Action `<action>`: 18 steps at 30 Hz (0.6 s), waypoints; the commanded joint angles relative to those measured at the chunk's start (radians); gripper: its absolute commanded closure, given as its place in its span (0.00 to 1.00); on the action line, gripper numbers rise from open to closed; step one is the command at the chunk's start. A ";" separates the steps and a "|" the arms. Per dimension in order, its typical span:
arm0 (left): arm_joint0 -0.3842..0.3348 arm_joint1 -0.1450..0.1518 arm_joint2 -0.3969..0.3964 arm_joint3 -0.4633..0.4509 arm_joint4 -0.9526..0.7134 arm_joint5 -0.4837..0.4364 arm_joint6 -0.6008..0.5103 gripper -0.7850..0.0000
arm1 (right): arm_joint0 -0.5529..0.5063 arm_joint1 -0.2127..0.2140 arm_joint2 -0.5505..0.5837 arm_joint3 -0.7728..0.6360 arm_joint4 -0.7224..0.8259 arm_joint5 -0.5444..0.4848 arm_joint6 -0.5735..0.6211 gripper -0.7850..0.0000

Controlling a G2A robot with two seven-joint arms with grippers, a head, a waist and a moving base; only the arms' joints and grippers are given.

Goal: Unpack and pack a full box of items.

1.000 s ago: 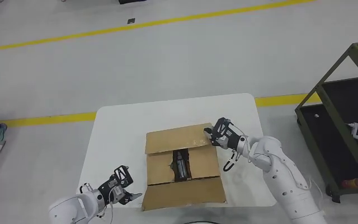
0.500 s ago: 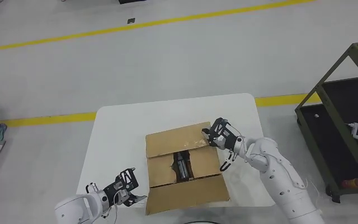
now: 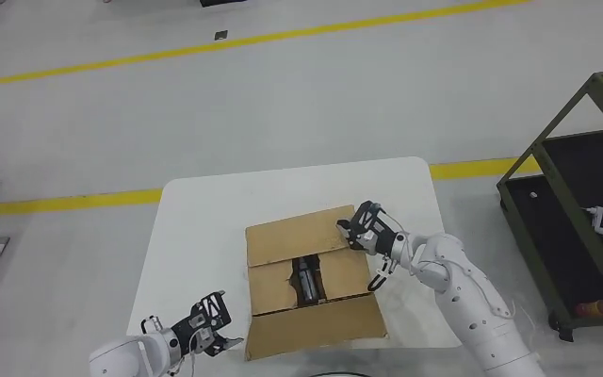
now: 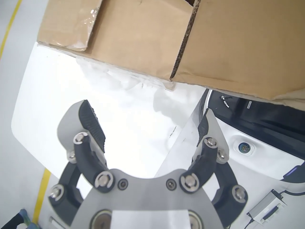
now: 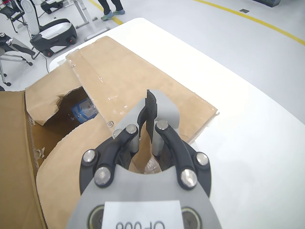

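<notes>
A brown cardboard box [image 3: 311, 283] sits mid-table with its flaps mostly folded over. A gap between the flaps shows a dark item with a blue label [image 3: 306, 276] [image 5: 83, 110] inside. My right gripper [image 3: 363, 227] [image 5: 148, 110] is at the box's far right corner, shut on the edge of a box flap [image 5: 133, 84]. My left gripper [image 3: 213, 331] [image 4: 146, 110] hangs open over the table's front left part, a short way from the box's near left corner [image 4: 172, 82], with nothing between its fingers.
The white table [image 3: 198, 226] has bare room left of and behind the box. The box's near flap [image 3: 316, 330] reaches the table's front edge. A dark green cart [image 3: 556, 188] stands off the table's right side.
The left gripper has slid toward the table's front edge and a little nearer the box. The right gripper has shifted slightly left at the corner, and the box has turned a little.
</notes>
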State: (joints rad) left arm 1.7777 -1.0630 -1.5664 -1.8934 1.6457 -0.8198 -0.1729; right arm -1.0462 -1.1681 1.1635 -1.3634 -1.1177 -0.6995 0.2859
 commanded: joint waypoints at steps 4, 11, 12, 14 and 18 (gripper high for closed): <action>-0.012 0.002 0.015 -0.008 0.019 0.019 0.013 0.00 | 0.001 0.001 0.000 0.004 0.010 0.005 0.002 1.00; -0.034 -0.003 0.055 -0.026 -0.044 0.080 0.023 0.00 | -0.008 0.003 -0.004 0.010 0.011 0.009 0.005 1.00; -0.039 -0.004 0.057 -0.028 -0.065 0.088 0.013 0.00 | -0.009 0.004 -0.004 0.009 0.011 0.008 0.004 1.00; -0.050 -0.006 0.063 -0.038 -0.093 0.104 -0.006 0.00 | -0.011 0.005 -0.002 0.010 0.010 0.007 0.006 1.00; -0.071 -0.012 0.076 -0.043 -0.130 0.192 -0.037 0.00 | -0.014 0.008 0.005 0.002 0.014 0.008 0.010 1.00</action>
State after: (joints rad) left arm 1.7107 -1.0731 -1.4959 -1.9383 1.5269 -0.6544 -0.2036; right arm -1.0596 -1.1612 1.1661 -1.3588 -1.1048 -0.6919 0.2943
